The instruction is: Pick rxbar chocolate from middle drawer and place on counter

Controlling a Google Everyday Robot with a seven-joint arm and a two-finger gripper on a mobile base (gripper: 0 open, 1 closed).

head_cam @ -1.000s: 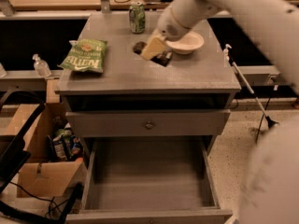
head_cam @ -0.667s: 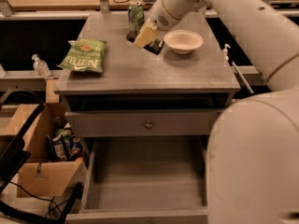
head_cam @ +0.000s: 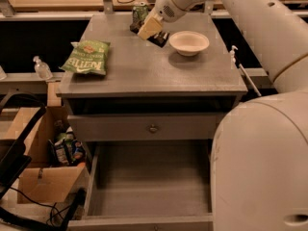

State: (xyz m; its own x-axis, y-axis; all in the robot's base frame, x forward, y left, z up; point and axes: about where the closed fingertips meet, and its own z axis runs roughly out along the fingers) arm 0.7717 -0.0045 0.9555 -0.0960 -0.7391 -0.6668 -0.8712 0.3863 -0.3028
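One cam, high front, looks down on counter (head_cam: 144,73); tool (head_cam: 150,29) at far side.

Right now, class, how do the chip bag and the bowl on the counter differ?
The chip bag is green and printed; the bowl is plain white. The bag lies flat; the bowl stands upright, round. The bag sits at the left edge of the counter; the bowl sits toward the right rear, next to the gripper. Both rest on the counter.
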